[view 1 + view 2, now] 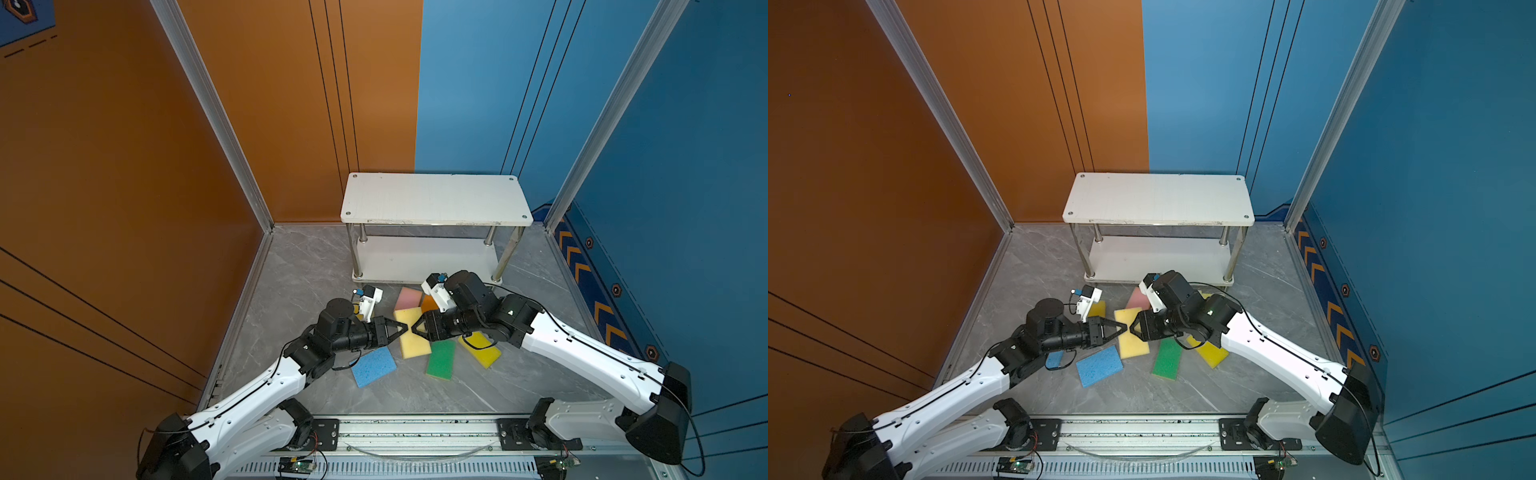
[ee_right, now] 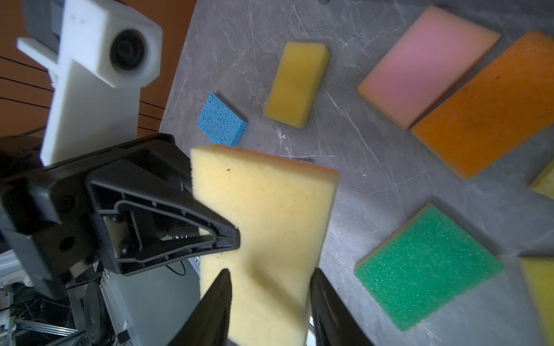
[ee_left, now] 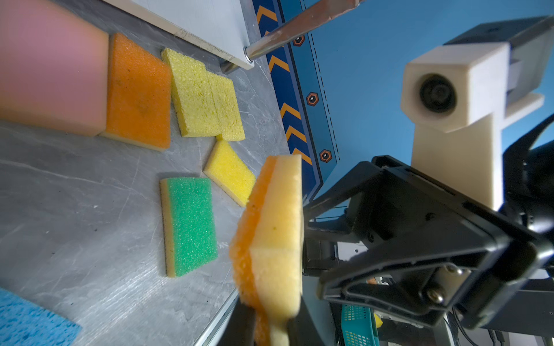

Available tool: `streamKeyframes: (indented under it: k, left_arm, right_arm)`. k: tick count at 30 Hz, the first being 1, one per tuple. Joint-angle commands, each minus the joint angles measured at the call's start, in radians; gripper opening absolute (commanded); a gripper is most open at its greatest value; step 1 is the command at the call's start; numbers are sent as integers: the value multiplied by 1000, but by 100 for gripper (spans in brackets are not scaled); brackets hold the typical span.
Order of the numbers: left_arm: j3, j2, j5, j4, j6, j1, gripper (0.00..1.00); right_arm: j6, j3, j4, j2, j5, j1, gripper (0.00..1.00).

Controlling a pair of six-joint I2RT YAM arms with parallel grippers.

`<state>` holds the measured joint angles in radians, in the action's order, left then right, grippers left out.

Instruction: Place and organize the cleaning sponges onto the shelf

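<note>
Shelf (image 1: 436,199), two white boards on metal posts, stands at the back of the grey surface (image 1: 291,270). Every sponge in view lies or hangs in front of the shelf, off its boards.

Left tool (image 1: 405,328): closed on the pale yellow sponge (image 1: 415,345), pinching its thickness at one end. The left wrist view shows the foam squeezed between the fingers (image 3: 242,323). This sponge is clear of the surface, pale face up, orange layer underneath.

Right tool (image 1: 417,326): meets the left tool tip to tip in both top views. Its jaws stand apart, with the fingers (image 2: 221,299) at the same sponge's other end. Whether they press on it cannot be told.

On the surface:
- The pink sponge (image 1: 408,298) and the orange sponge (image 3: 138,90) lie side by side, touching, just in front of the lower board.
- Two coarse yellow sponges (image 3: 195,93) overlap beside a front post foot.
- The green sponge (image 1: 441,359) lies near the right arm.
- A bright yellow sponge (image 1: 482,351) lies just beside it, partly under that arm.
- The large blue sponge (image 1: 374,368) lies beside the left arm.
- The small blue sponge (image 2: 221,119) and a dull yellow sponge (image 2: 296,84) lie near each other, beneath the left arm in the top views.
</note>
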<state>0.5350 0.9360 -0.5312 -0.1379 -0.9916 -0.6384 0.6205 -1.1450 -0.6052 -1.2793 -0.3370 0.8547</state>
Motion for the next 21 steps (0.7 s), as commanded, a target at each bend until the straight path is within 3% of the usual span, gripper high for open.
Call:
streamKeyframes:
  k: [1,6,11,21]
  left_arm:
    - [-11,-33,47,-74,-47,35,15]
    - [15,-61,34,-82,-118,116,15]
    - [19,-50,-45,-140,-228,205,15]
    - [54,-27,-132,-178,-280,246,15]
  right_arm:
    - [26,10,50,24,33,-5,53]
    - [79,30,108,70,39,-42,60]
    - [140,67,155,131,-36,-91,60]
    - [222,87,215,143,-97,-59,58]
